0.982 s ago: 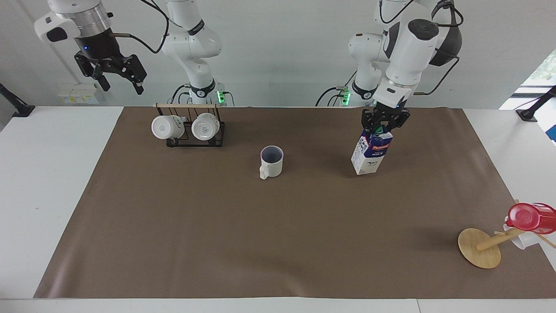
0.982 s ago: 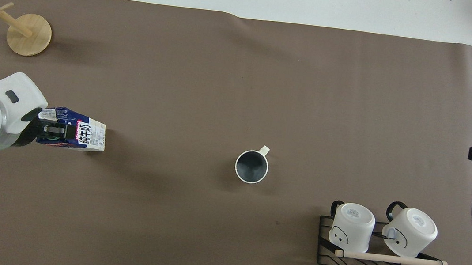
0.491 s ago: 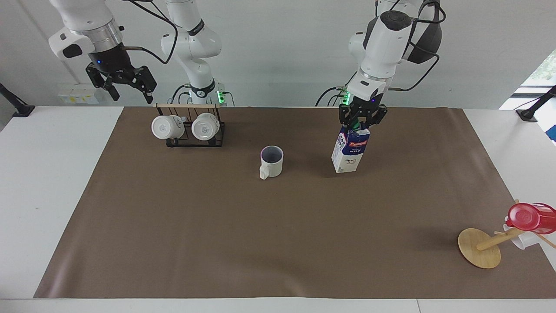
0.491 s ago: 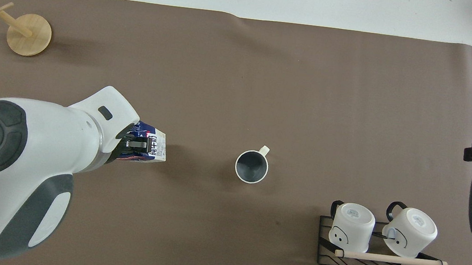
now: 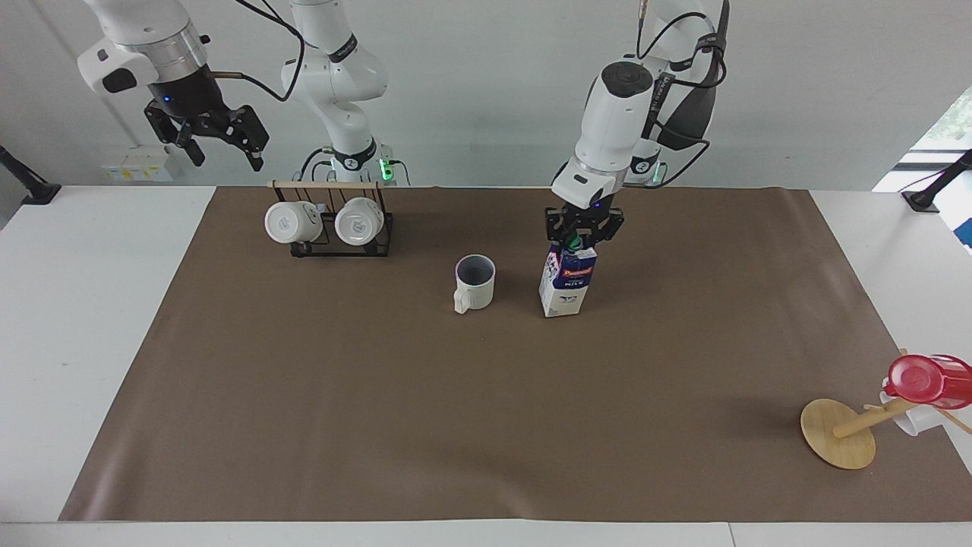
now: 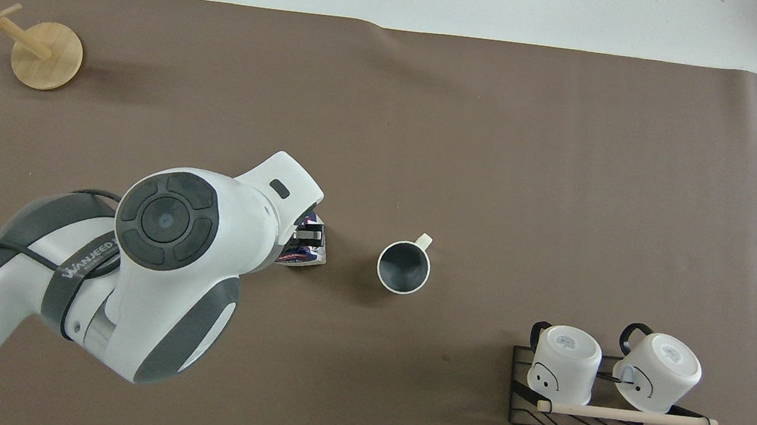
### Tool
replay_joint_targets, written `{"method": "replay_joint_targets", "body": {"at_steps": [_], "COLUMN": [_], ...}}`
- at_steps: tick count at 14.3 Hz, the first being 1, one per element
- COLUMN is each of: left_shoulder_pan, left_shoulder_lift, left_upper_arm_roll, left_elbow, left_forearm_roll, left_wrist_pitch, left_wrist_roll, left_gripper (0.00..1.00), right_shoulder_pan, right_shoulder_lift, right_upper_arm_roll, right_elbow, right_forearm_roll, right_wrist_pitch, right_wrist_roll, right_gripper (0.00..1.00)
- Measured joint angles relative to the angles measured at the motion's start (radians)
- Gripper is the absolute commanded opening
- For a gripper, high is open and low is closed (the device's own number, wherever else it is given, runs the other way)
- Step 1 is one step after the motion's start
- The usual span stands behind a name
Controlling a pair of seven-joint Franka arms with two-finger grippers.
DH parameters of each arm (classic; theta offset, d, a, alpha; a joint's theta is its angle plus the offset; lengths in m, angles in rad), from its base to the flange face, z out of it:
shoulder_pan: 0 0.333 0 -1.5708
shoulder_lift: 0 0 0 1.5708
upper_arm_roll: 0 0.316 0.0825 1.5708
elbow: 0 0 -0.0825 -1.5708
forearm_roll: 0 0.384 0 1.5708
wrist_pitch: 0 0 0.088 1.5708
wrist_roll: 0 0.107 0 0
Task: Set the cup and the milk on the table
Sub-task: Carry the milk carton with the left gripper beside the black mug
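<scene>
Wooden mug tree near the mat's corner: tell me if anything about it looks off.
The wooden mug tree stands upright: its round base lies flat at the left arm's end of the mat and its pole rises from it. A red cup and a white mug hang on it, over the mat's edge.

1. Both views are bright and evenly lit, with soft, diffuse light falling from above.
2. Shadows are faint and short: a soft dark patch lies on the brown mat (image 5: pixel 486 395) beside the cup (image 5: pixel 475 282), another beside the milk (image 5: pixel 566 282), and a broader one by the wooden stand (image 5: pixel 838 433).
3. The white tabletop (image 5: pixel 83 334) looks pale but keeps its detail, with no harsh glare.
4. Daylight shows at a window (image 5: pixel 949 121) on the facing view's edge.
5. Focus is sharp throughout; straight mat edges show little distortion.
</scene>
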Motion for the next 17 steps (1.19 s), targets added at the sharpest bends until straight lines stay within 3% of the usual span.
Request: {"method": "replay_joint_targets", "body": {"at_steps": [11,16,17], "left_shoulder_pan": [-0.051,-0.052,-0.052], "left_shoulder_lift": [0.008,0.016,0.016], "left_upper_arm_roll": [-0.006,-0.005,-0.005], "left_elbow": [0.016,0.016,0.016], "left_forearm_roll": [0.000,0.000,0.000], "left_wrist_pitch": [-0.003,-0.003,-0.003], "left_wrist_roll": [-0.058,-0.060,-0.060], "left_gripper": [0.61,0.69,0.76], "right_shoulder_pan": [0.004,0.004,0.004], "right_shoulder_lift": [0.000,0.000,0.000], "right_upper_arm_roll": [0.004,0.004,0.004], "right_elbow": [-0.006,-0.006,-0.006], "right_forearm_roll": [0.000,0.000,0.000], "right_wrist_pitch": [0.013,0.013,0.013], "right_wrist_roll": [0.000,0.000,0.000], "right_gripper": [1.00,1.00,1.00]}}
